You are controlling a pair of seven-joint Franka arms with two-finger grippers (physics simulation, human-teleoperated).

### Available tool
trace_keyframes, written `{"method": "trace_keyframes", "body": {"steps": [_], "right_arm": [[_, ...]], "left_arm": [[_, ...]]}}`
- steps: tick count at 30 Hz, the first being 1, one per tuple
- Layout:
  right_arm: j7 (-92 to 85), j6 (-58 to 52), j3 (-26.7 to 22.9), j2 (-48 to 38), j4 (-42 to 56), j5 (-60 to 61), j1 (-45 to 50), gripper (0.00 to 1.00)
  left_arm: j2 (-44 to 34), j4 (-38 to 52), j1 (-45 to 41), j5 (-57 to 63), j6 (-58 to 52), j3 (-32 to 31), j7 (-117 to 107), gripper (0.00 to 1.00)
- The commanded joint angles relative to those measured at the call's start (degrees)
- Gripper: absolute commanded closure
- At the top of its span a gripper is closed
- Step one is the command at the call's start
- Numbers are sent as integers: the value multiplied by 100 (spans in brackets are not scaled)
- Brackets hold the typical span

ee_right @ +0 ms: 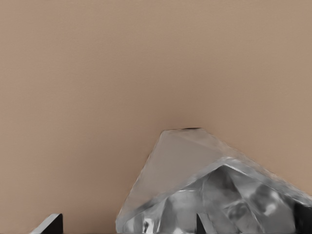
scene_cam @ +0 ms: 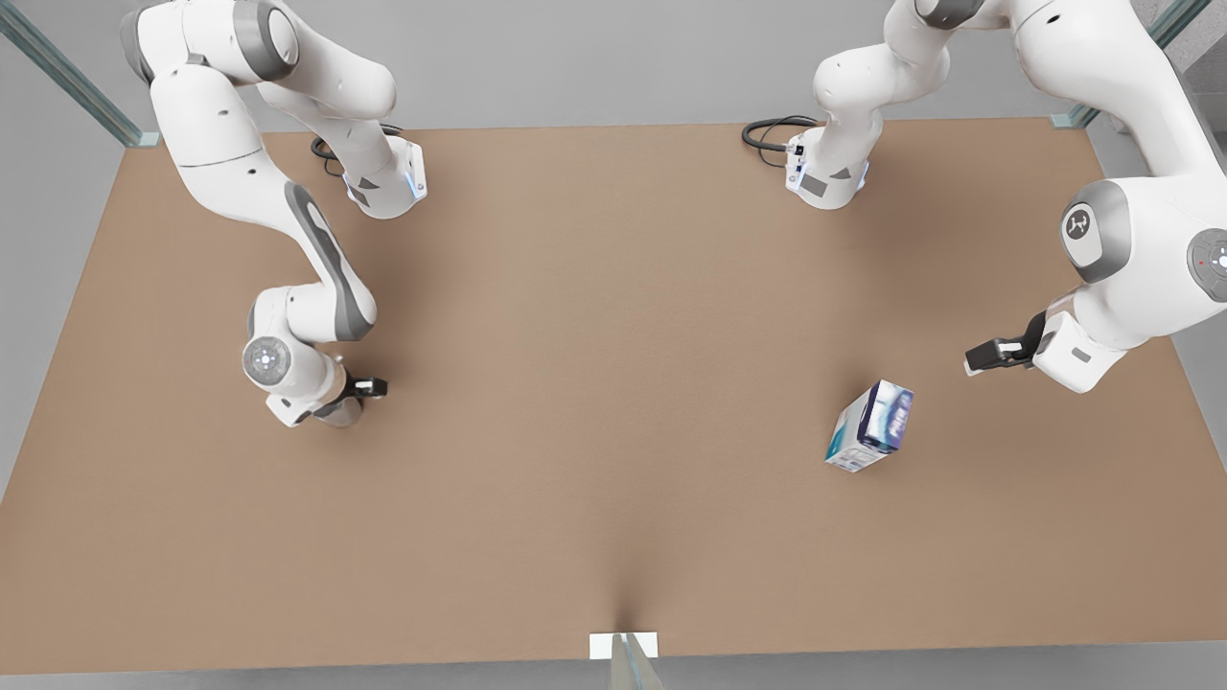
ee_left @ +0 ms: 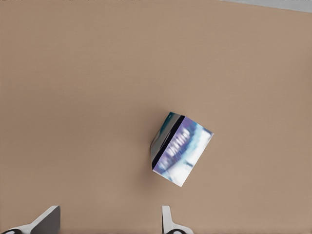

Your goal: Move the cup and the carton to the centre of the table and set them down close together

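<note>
The carton (scene_cam: 870, 426), white with dark blue and teal panels, stands tilted on the table (scene_cam: 594, 383) towards the front view's right. In the left wrist view the carton (ee_left: 181, 148) lies ahead of my left gripper (ee_left: 107, 226), which is open with nothing between its fingers. That gripper (scene_cam: 973, 362) hovers just right of the carton in the front view. The shiny faceted cup (ee_right: 209, 190) sits right at my right gripper (ee_right: 124, 226), which is open with the cup partly between its fingers. In the front view the cup (scene_cam: 343, 412) is mostly hidden under the right gripper (scene_cam: 362, 390) at the front view's left.
Both arm bases (scene_cam: 388, 187) (scene_cam: 824, 177) stand at the far edge of the table, each with a black cable beside it. A small white bracket (scene_cam: 623, 645) sits at the near edge. Bare brown tabletop spans the middle between cup and carton.
</note>
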Motion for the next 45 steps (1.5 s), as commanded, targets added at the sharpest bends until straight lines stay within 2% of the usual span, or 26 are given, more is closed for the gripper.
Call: {"method": "trace_keyframes", "body": {"steps": [1, 2, 3, 4, 5, 25, 33, 39, 45], "right_arm": [[11, -4, 0, 23, 9, -25, 2, 0], [19, -4, -9, 40, 9, -25, 2, 9], [11, -4, -9, 58, 18, -25, 2, 30], [11, -4, -9, 49, 53, -25, 2, 60], [11, -66, -9, 49, 123, -25, 11, 79], [125, -435, -18, -4, 308, -34, 46, 79], [125, -962, 35, -215, 581, -105, 116, 79], [696, -1217, 53, -241, 949, -96, 670, 79], [2489, -1217, 53, -144, 1468, -34, 1751, 79]], "left_arm": [[0, -1, 0, -4, -1, 0, 0, 0], [0, -1, 0, -4, -1, 0, 0, 0], [0, -1, 0, -4, -10, 0, 0, 0], [0, -1, 0, -4, -1, 0, 0, 0], [0, -1, 0, -4, -10, 0, 0, 0], [8, -1, -9, -13, -36, 0, 9, 0], [43, -1, -9, -31, -36, 0, 9, 0], [44, -1, -9, -31, -36, 0, 9, 0], [131, -45, 0, -31, -36, 0, 70, 0]]}}
